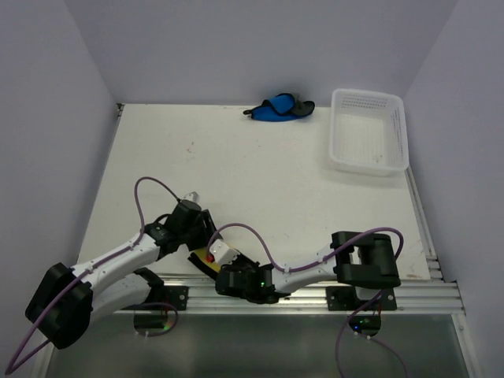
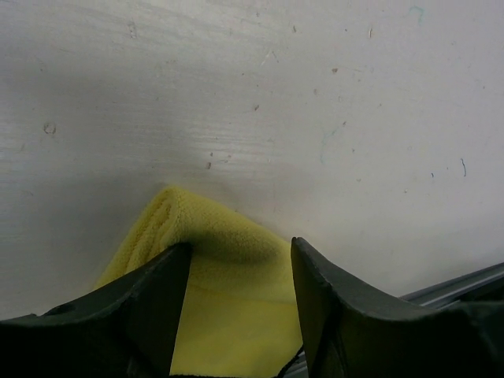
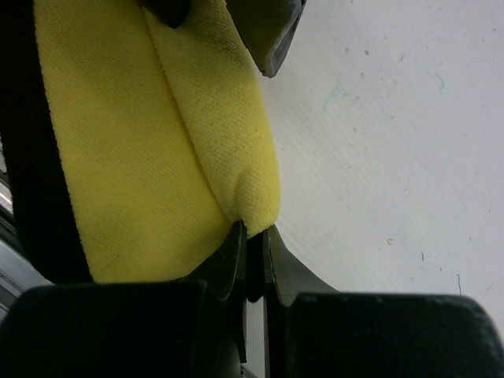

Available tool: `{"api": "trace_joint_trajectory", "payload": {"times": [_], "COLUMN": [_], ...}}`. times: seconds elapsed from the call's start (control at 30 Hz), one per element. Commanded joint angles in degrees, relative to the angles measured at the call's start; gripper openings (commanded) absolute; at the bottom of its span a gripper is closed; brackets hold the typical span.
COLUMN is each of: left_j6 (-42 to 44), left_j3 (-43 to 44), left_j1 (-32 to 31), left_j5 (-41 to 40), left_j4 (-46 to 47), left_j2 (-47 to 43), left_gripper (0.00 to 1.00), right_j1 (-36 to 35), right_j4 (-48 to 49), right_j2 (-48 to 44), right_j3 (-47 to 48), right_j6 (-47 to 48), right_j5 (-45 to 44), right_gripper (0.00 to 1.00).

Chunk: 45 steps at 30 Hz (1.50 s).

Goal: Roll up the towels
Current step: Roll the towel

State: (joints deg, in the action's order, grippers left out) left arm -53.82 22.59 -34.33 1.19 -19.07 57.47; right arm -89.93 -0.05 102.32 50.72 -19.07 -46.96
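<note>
The yellow towel (image 1: pixel 202 257) lies folded at the table's near edge, mostly covered by both arms in the top view. My right gripper (image 3: pixel 253 228) is shut on the folded edge of the yellow towel (image 3: pixel 134 157), pinching a corner of the fold. My left gripper (image 2: pixel 240 244) stands open, its dark fingers (image 2: pixel 150 307) on either side of the rounded fold of the yellow towel (image 2: pixel 228 315). Both left fingertips show at the top of the right wrist view. The blue towel (image 1: pixel 279 107) lies bunched at the table's far edge, away from both grippers.
A white perforated basket (image 1: pixel 368 157) stands at the far right corner. A metal rail (image 1: pixel 315 291) runs along the table's near edge just in front of the yellow towel. Lilac walls close in the table on three sides.
</note>
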Motion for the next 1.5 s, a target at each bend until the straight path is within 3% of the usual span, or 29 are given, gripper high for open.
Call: {"api": "trace_joint_trajectory", "payload": {"times": [0.0, 0.27, 0.43, 0.5, 0.67, 0.83, 1.07, 1.47], "left_j6": [0.91, -0.93, 0.29, 0.65, 2.58, 4.42, 5.66, 8.12], "left_j3": [0.7, 2.37, 4.92, 5.27, 6.59, 10.45, 17.66, 16.53], "left_j1": [0.05, -0.13, -0.92, -1.36, -2.15, -2.24, -2.15, -1.27], "left_j5": [-8.39, -11.56, -12.44, -13.14, -16.74, -19.56, -21.31, -19.48], "left_j4": [-4.22, -0.62, 0.26, 0.53, -0.09, -0.27, 2.36, 20.79], "left_j2": [3.52, 6.85, 12.57, 14.15, 16.52, 21.17, 26.9, 25.41], "left_gripper": [0.6, 0.6, 0.53, 0.45, 0.43, 0.38, 0.0, 0.0], "right_j1": [-0.24, -1.47, -2.53, -2.71, -2.71, -2.71, -2.79, -2.71], "right_j4": [1.2, 1.02, 0.23, -4.06, -10.22, -10.67, -9.7, -9.35], "right_j2": [-2.04, -2.39, -2.13, -1.34, -0.46, 1.21, 2.0, 5.69], "right_j3": [-0.36, -0.53, 0.34, 2.27, 4.56, 5.79, 5.89, 9.04], "right_j6": [-0.44, 0.61, -0.61, -3.77, -10.54, -10.29, -8.71, -1.15], "right_j5": [-1.29, -2.61, -6.29, -8.49, -13.24, -13.16, -12.1, -13.42], "right_gripper": [0.0, 0.0, 0.0, 0.0, 0.0, 0.0, 0.0, 0.0]}}
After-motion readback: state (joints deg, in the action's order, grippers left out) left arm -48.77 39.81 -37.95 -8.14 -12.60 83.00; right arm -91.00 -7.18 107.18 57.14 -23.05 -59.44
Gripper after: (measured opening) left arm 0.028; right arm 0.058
